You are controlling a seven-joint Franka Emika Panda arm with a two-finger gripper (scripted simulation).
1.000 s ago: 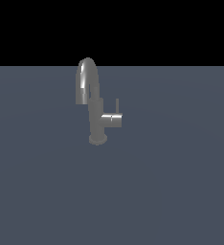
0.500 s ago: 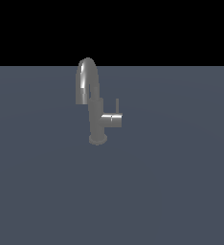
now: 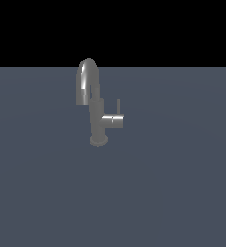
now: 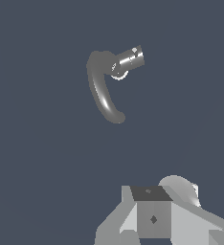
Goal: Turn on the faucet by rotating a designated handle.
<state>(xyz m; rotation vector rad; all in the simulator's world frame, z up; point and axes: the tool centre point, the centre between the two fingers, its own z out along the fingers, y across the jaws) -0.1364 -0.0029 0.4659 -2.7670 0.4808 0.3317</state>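
Standing on the grey floor [image 3: 182,193] a little left of centre in the exterior view, the faucet [image 3: 96,120] is a small grey metal tap with a round base, upright body and tall arched spout [image 3: 87,79], and its handle [image 3: 118,107] is a thin upright pin on a short stub at 3 o'clock from the body. Only the gripper [image 4: 154,217] housing shows in the wrist view, well apart from the faucet, with fingertips out of frame, so I cannot tell how wide it stands. From here the approach could catch the spout instead of the pin, or slide off so thin a lever, because the two sit close together.
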